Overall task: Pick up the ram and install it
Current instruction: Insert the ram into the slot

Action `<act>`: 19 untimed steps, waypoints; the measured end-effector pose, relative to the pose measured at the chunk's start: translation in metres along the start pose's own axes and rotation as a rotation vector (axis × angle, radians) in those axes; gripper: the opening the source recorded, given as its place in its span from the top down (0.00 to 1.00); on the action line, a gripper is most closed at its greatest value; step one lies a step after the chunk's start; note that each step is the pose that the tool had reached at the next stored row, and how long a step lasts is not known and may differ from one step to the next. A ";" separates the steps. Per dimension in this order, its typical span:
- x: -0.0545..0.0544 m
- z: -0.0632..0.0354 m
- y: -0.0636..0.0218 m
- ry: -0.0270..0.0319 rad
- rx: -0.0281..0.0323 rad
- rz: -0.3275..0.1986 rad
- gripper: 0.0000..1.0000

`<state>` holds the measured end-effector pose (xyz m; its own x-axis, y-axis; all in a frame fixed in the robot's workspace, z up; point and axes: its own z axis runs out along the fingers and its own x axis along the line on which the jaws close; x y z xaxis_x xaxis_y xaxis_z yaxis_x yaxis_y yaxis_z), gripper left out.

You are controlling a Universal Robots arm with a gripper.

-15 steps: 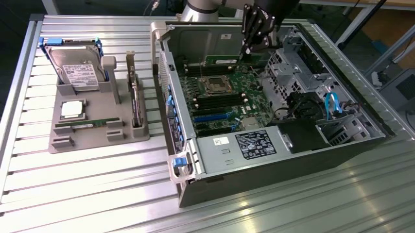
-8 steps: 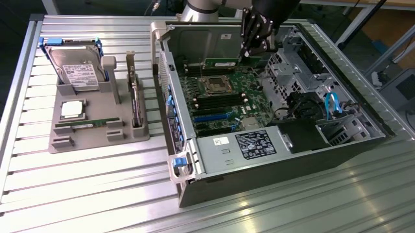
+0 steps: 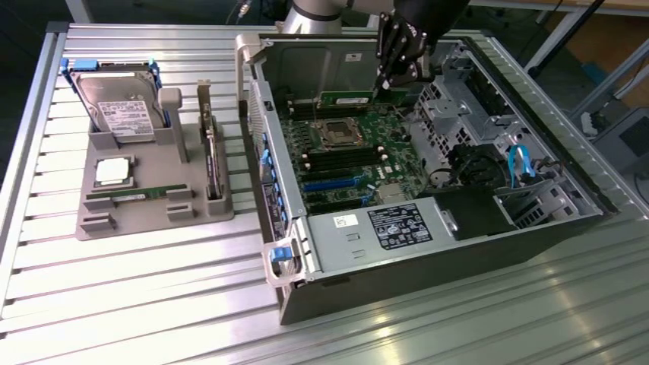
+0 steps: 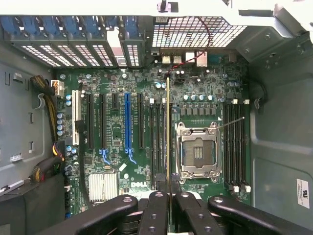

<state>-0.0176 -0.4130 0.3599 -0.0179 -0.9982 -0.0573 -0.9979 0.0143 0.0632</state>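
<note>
My gripper [image 3: 387,84] hangs inside the open computer case [image 3: 304,293], above the far end of the motherboard [image 3: 350,163]. It is shut on the ram [image 3: 348,99], a long green stick held level above the board. In the wrist view the ram [image 4: 168,127] appears edge-on as a thin line running away from my gripper [image 4: 168,193]. That line lies between the black memory slots [image 4: 157,142] and the empty processor socket [image 4: 196,149], and the ram is still clear of the board. A second pair of slots [image 4: 234,147] sits on the socket's other side.
On the exterior view's left a grey holder [image 3: 102,224] carries a hard drive [image 3: 117,106], a square silver processor [image 3: 112,171], another green stick [image 3: 132,195] and an upright dark expansion card [image 3: 211,152]. The power supply [image 3: 400,224] and drive cage [image 3: 457,114] crowd the case's near and right sides.
</note>
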 end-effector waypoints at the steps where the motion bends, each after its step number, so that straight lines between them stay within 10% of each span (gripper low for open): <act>1: 0.000 0.0000 0.0000 0.0000 0.0000 0.000 0.88; 12: 0.000 0.0066 -0.0004 -0.0001 0.0049 0.000 0.88; 19: 0.001 0.0190 -0.0012 -0.0003 0.0188 -0.001 0.88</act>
<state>-0.0175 -0.4130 0.3408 -0.0168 -0.9982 -0.0577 -0.9989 0.0143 0.0444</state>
